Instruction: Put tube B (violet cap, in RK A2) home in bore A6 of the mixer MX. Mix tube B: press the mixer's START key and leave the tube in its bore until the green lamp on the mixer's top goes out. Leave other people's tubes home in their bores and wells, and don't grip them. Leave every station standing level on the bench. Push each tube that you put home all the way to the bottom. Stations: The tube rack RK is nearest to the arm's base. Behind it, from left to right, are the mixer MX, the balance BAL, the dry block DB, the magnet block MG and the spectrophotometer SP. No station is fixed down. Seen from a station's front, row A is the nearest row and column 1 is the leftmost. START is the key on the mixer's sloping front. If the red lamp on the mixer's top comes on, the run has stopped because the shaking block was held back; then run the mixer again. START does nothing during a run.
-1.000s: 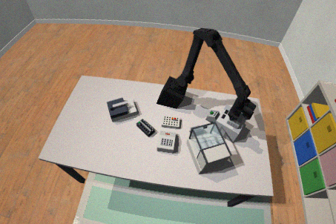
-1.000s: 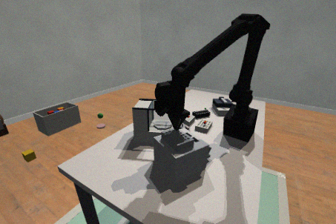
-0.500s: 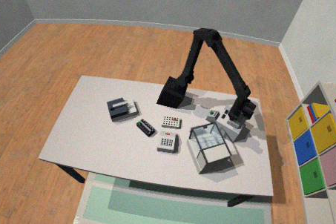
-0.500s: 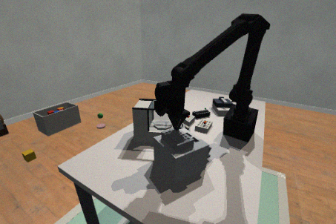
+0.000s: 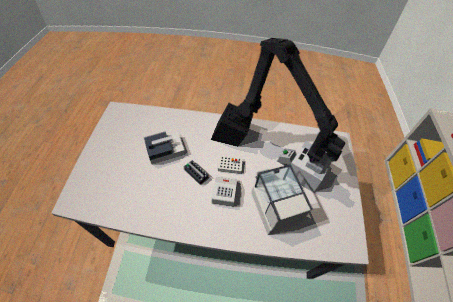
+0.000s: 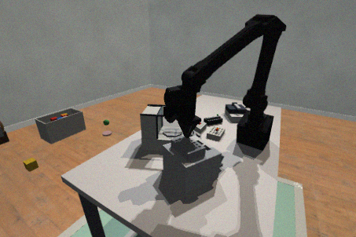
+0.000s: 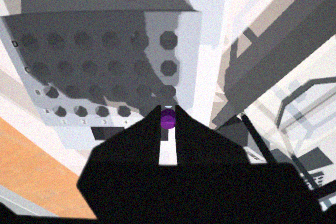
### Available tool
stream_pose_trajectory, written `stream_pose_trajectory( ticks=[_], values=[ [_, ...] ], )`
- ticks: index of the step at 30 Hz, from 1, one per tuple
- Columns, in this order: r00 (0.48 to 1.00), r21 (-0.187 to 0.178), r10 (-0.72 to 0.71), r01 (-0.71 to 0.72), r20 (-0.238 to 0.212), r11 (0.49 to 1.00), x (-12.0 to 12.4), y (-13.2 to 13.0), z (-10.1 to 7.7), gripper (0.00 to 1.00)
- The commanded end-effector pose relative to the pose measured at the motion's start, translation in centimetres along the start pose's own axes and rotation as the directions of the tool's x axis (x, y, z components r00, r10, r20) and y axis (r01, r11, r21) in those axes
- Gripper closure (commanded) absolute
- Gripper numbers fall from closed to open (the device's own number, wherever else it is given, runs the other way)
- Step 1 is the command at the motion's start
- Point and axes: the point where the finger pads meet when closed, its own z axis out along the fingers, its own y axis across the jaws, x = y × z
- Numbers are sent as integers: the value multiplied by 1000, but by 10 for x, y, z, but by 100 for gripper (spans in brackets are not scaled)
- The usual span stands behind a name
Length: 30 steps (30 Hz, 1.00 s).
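Grey walls and a wooden floor surround the pale bench [image 5: 110, 200] where the arm works. The gripper [image 7: 168, 120] is clamped on tube B [image 7: 168, 119], whose violet cap shows between the two dark fingers in the wrist view. It hangs over the front right corner of the mixer MX [image 7: 115, 65], whose perforated top fills the upper left of that view. The tube looks lined up with the near row's last column, which I take to be bore A6, though the bore itself is hidden behind the fingers and cap. I cannot tell whether the tube's foot has entered the bore or still hangs above it.

From the side, the mixer [image 6: 190, 165] stands level on the bench, with the gripper [image 6: 186, 133] pointing down just at its top. Beside it stands the glass-walled balance BAL [image 5: 282, 200], and the tube rack RK [image 5: 231, 164] lies near the arm's base.

So I judge the fetching done and the carrying over all but done. Left to do: seating the tube fully to the bottom, letting go, pressing the START key, and waiting out the green lamp. No lamp is discernible from here.
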Motion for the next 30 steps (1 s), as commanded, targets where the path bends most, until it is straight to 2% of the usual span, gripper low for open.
stream_pose_trajectory(
  ticks=[1,30],
  values=[
    [1000,2,-4,4,-18,1000,3,-1,25,91],
    [1000,3,-3,3,-17,1000,5,-3,25,91]
  ],
)
